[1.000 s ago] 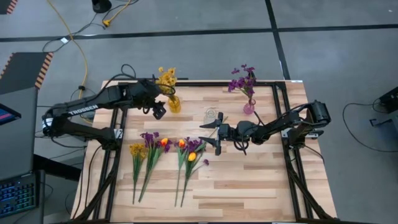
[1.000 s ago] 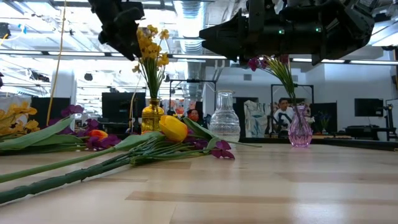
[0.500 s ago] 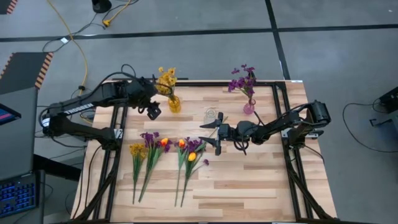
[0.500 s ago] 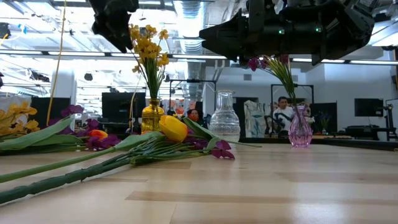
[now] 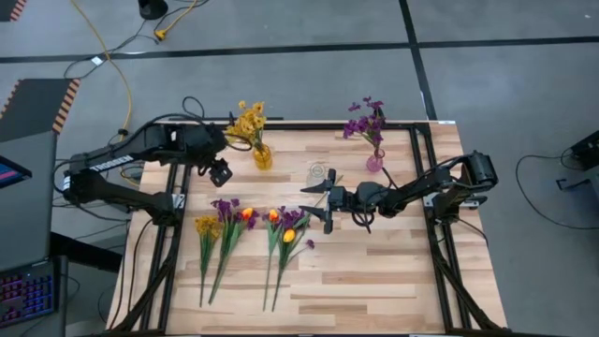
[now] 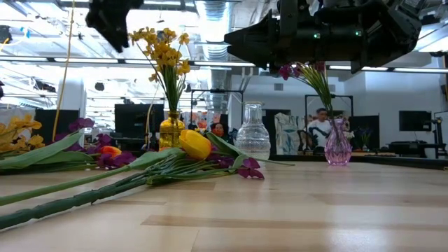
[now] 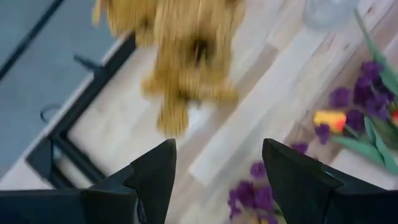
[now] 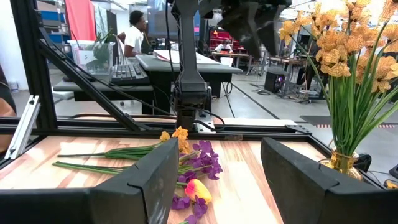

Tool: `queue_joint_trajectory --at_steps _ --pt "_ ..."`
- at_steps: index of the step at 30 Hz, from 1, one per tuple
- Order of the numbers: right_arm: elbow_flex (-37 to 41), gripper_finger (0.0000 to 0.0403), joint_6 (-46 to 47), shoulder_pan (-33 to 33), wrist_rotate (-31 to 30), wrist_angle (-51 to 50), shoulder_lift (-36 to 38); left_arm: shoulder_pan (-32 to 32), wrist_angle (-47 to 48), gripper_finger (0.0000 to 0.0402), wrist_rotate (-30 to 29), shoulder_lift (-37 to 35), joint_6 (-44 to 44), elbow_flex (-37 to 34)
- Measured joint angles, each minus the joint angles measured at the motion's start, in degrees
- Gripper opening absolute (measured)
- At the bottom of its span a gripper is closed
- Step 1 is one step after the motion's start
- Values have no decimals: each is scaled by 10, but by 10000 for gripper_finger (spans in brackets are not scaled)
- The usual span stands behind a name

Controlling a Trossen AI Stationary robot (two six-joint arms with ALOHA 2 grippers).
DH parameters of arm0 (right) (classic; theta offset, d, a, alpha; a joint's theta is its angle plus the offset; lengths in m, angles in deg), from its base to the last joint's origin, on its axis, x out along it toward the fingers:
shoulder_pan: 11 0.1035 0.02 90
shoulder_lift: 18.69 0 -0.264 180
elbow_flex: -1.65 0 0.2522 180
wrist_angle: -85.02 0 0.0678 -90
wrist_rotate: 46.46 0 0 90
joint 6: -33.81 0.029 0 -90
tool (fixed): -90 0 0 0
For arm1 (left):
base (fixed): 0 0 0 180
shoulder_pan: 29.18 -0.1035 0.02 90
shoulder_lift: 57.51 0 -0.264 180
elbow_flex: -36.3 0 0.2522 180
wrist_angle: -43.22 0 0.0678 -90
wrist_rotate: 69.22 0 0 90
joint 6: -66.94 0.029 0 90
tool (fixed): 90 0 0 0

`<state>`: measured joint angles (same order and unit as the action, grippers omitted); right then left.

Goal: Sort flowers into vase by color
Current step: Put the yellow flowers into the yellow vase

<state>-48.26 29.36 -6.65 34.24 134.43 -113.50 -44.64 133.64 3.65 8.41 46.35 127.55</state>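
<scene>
Left gripper (image 5: 221, 173) hangs with fingers wide and empty, just beside the yellow vase (image 5: 263, 157). Right gripper (image 5: 316, 202), also wide and empty, hovers farther from it. Loose flowers (image 5: 245, 234) lie beyond both, well apart from the vase.

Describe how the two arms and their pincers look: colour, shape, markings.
Both arms are black, jointed and slender, with dark cables looping along them. The left arm carries white lettering on its long link. The left pincer and right pincer each end in two matte black, wedge-shaped fingers tapering to blunt points.
</scene>
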Motion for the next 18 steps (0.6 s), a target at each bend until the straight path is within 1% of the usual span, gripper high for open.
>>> queue_joint_trajectory --at_steps 5,8,12,18 --pt "0 255 0 0 0 0 0 29 78 228 20 0 -89 1" --pt "0 255 0 0 0 0 0 55 108 228 26 0 -147 1" --pt "0 255 0 0 0 0 0 98 122 228 34 0 -227 1" --pt "0 255 0 0 0 0 0 179 132 228 34 0 -348 -10"
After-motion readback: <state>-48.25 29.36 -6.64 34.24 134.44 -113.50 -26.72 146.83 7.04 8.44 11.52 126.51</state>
